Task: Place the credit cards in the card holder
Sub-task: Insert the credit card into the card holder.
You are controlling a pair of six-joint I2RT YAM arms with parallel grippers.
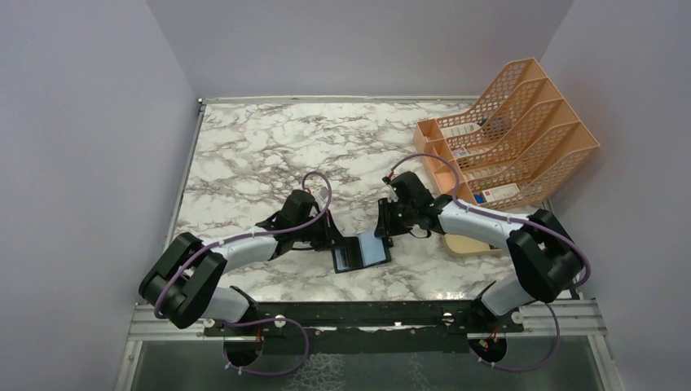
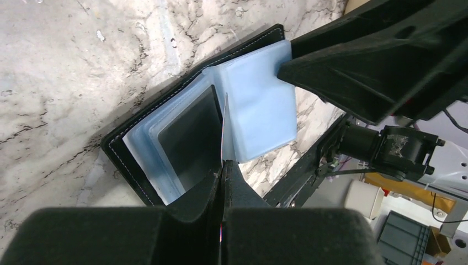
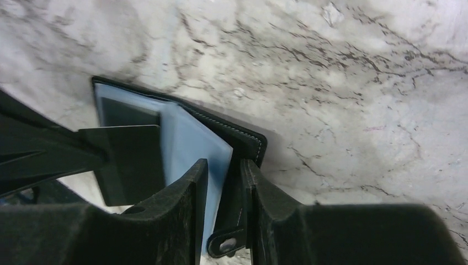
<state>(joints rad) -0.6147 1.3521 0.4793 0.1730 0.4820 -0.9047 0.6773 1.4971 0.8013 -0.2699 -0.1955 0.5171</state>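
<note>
The black card holder point(image 1: 350, 261) lies open on the marble table between the two grippers, its pale blue sleeves showing. My left gripper point(image 1: 332, 235) is shut on a thin credit card point(image 2: 223, 130), seen edge-on in the left wrist view, with its far end over the holder's open pocket point(image 2: 187, 132). The same card looks dark in the right wrist view point(image 3: 132, 163). My right gripper point(image 3: 225, 165) is closing on the holder's right cover point(image 3: 248, 141) and a blue sleeve point(image 3: 190, 143); the snap tab point(image 3: 223, 243) hangs between its fingers.
An orange mesh file rack point(image 1: 513, 138) holding white boxes stands at the back right. A tan dish point(image 1: 468, 244) lies under the right arm. The table's near edge and mounting rail point(image 1: 367, 314) are just in front of the holder.
</note>
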